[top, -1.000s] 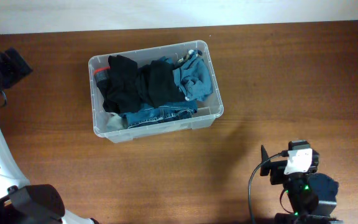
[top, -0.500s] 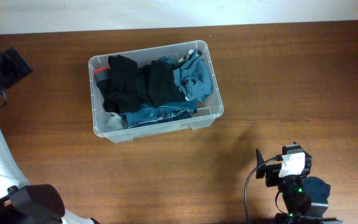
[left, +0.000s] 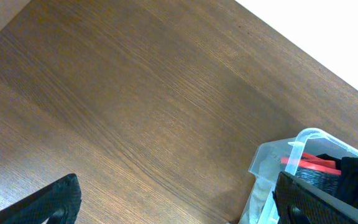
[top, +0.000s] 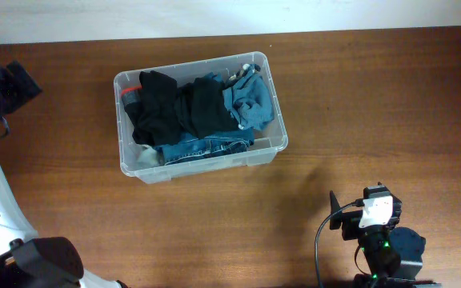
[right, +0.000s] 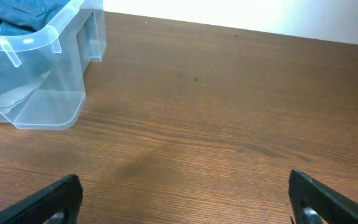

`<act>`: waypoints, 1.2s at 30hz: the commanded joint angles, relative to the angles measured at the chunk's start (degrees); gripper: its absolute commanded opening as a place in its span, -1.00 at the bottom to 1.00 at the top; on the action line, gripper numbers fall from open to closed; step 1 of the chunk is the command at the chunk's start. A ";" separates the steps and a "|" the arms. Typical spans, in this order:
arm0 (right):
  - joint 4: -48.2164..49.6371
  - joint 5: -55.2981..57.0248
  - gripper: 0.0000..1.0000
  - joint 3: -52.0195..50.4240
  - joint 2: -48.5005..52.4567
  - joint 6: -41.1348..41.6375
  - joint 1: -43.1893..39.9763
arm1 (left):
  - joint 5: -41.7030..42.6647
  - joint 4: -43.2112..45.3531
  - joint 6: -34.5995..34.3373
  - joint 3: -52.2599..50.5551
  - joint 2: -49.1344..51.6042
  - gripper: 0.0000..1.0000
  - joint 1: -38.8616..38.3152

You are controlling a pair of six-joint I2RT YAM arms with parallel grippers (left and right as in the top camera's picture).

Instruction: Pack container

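The clear plastic container (top: 119, 78) stands at the back middle of the table, filled with clothes: a black garment (top: 166, 108), blue jeans (top: 206, 148) and a blue-grey cloth (top: 250, 100). Its corner shows in the left wrist view (left: 272, 163) and in the right wrist view (right: 48, 93). My left gripper (top: 13, 86) is at the far left, apart from the container; its fingers (left: 179, 202) are spread open and empty. My right gripper (top: 349, 222) is at the front right, well away from the container; its fingers (right: 185, 202) are open and empty.
A red and black item (left: 316, 167) lies at the container's left end. The brown wooden table (top: 358, 112) meets a white wall along its back edge. The right arm's base (top: 398, 248) sits at the front edge.
My right arm dipped slightly a second ago, then held still. The left arm and the container have not moved.
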 commanded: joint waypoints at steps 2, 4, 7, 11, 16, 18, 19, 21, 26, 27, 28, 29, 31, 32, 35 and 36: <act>0.17 -0.76 0.97 -0.48 -0.52 -0.17 0.39 | 0.22 0.09 -0.50 0.70 -0.81 0.99 0.13; 0.17 -0.76 0.97 -0.48 -0.52 -0.17 0.39 | 0.22 0.09 -0.50 0.70 -0.81 0.99 0.13; 0.17 -0.76 0.97 -0.48 -0.52 -0.17 0.39 | 0.22 0.09 -0.50 0.70 -0.81 0.99 0.42; 0.17 -0.76 0.96 -0.48 -0.52 -0.17 0.39 | 0.20 0.09 -0.50 0.68 -2.14 0.99 0.24; 0.17 -0.76 0.97 -0.48 -0.52 -0.17 0.39 | 0.17 0.02 -0.50 0.68 -9.51 0.99 -0.87; 0.17 -0.76 0.97 -0.48 -0.52 -0.17 0.39 | 0.22 -1.20 -0.50 0.68 -13.64 0.99 -1.49; 0.17 -0.76 0.97 -0.48 -0.52 -0.17 0.39 | 0.20 -2.49 -0.50 0.68 -15.89 0.99 -1.86; 0.17 -0.76 0.97 -0.48 -0.52 -0.17 0.39 | -1.22 -5.05 0.39 0.68 -20.02 0.99 -2.19; 0.17 -0.76 0.97 -0.48 -0.52 -0.17 0.39 | -4.33 -15.13 0.35 0.68 -29.49 0.99 -2.14; 0.17 -0.76 0.97 -0.48 -0.52 -0.17 0.39 | -4.31 -16.35 0.35 0.68 -30.97 0.99 -2.14; 0.17 -0.76 0.97 -0.48 -0.52 -0.17 0.39 | -4.37 -16.76 0.44 0.42 -32.17 0.99 -2.14; 0.17 -0.76 0.97 -0.48 -0.52 -0.17 0.39 | -4.31 -15.98 1.70 -0.42 -33.40 0.99 -2.14; 0.17 -0.76 0.97 -0.48 -0.52 -0.17 0.39 | -4.26 -10.10 4.02 -5.64 -37.09 0.99 -2.16; 0.17 -0.76 0.97 -0.48 -0.52 -0.17 0.39 | -3.76 -4.37 5.05 -11.37 -39.74 0.99 -2.16; 0.17 -0.76 0.97 -0.48 -0.52 -0.17 0.39 | 1.29 10.40 8.20 -27.23 -45.64 0.99 -2.19; 0.17 -0.76 0.97 -0.48 -0.52 -0.17 0.39 | 4.04 15.93 8.76 -33.31 -47.65 0.99 -2.19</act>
